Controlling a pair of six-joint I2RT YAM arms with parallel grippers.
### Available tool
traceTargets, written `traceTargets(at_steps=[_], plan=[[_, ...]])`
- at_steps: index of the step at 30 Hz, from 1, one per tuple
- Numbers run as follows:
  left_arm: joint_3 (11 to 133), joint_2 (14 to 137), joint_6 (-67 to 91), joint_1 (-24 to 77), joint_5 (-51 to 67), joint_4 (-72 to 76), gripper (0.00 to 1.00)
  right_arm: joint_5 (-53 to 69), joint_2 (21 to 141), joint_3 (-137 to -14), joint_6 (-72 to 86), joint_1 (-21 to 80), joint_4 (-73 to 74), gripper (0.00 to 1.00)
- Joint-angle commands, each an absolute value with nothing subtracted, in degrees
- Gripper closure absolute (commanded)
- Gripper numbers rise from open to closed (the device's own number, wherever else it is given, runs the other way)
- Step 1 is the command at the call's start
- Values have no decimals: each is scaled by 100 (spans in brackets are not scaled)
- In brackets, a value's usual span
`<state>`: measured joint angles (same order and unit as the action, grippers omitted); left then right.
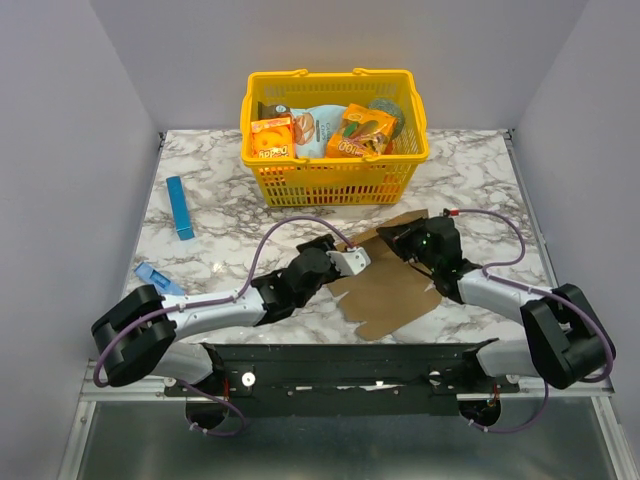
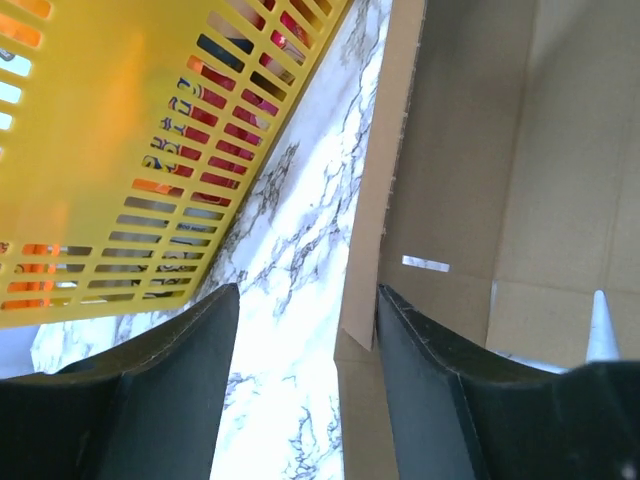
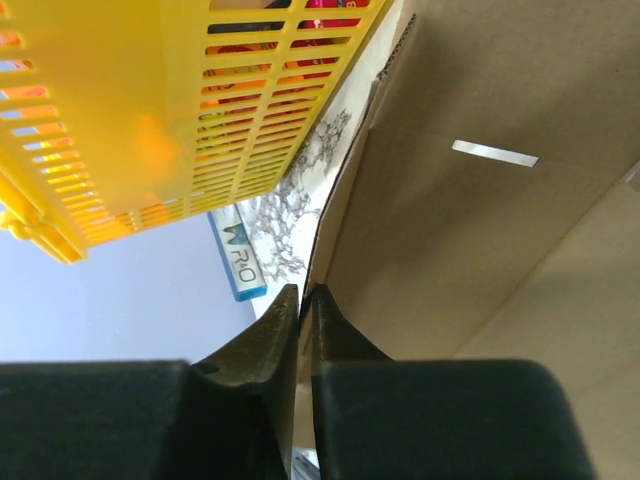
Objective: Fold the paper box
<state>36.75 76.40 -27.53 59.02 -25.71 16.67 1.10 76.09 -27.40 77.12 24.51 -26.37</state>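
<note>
The right gripper (image 3: 304, 292) has its two black fingers drawn almost together, with only a thin slit left between them, and the edge of the paper box (image 1: 390, 295) runs down into that slit, so it appears to be pinching the brown card at its rim. The left gripper (image 2: 307, 295) stands with its jaws well apart and clamps nothing: between its fingers show a strip of the marble table (image 1: 210, 235) and the cardboard's edge, which lies close to the finger on the right of that view without being squeezed. From above, the paper box is a plain brown notched sheet with flaps, lying mostly spread out on the table in front of the yellow basket (image 1: 330, 180) and near the middle of the table's front half; both grippers meet at its far left side, the left one coming in from the left and the right one reaching over the sheet from the right. The basket sits at the back of the table, apart from the sheet, and holds orange snack boxes (image 1: 272, 138) among other packets. A slim blue box (image 1: 180, 207) lies on the marble well to the left, away from the sheet and both grippers
</note>
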Motion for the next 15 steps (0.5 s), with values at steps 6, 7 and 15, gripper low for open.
traceTargets(at_steps=[6,7,15], plan=[[3805,6988,-1690,5863,-2444,1382,12,-52,7656,-2417,7620,2470,-3234,99],[3884,6813,-1583,5845,-2322,1284,10,-79,7647,-2373,7611,2470,-3417,99],[4877,6758,946,5300,-1467,20,5,-386,7988,-1539,7594,2575,-5816,99]])
